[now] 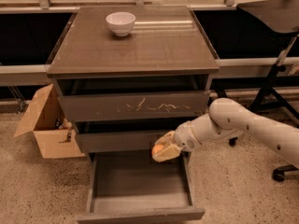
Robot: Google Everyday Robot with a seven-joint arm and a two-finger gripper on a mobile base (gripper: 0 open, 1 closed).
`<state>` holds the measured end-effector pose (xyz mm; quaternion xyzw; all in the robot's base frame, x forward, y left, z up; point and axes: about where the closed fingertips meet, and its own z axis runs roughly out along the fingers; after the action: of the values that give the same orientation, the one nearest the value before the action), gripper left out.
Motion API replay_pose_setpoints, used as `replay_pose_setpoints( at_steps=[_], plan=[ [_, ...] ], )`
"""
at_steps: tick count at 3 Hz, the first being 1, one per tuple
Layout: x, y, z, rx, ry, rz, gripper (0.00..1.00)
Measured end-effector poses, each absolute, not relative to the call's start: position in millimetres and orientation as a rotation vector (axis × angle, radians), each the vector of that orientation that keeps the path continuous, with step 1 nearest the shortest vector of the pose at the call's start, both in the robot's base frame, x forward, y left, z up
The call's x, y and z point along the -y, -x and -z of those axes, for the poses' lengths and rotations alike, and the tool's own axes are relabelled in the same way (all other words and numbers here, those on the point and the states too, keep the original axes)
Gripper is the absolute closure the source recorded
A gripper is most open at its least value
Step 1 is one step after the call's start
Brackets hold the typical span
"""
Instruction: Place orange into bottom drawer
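My gripper [162, 151] is shut on the small round orange [157, 149], which shows between its pale fingers. It hangs in front of the middle drawer's right part, just above the back right of the open bottom drawer [140, 185]. The bottom drawer is pulled out, with a grey interior that holds nothing. My white arm reaches in from the right.
A white bowl [120, 23] sits on the cabinet top [154, 45]. The top drawer front [135, 107] has pale scratch marks. An open cardboard box [46, 125] stands on the floor at left. A black chair base [280, 106] stands at right.
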<state>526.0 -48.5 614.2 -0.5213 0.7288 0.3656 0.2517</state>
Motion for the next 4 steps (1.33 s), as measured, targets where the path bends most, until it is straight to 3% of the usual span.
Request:
replay_pose_setpoints(
  at_steps=[2, 4],
  plan=[
    [79.5, -511.7, -534.7, -2.002, 1.498, -1.000, 1.00],
    [80.3, -515.9, -470.1, -1.992, 1.536, -0.980, 1.00]
  ],
)
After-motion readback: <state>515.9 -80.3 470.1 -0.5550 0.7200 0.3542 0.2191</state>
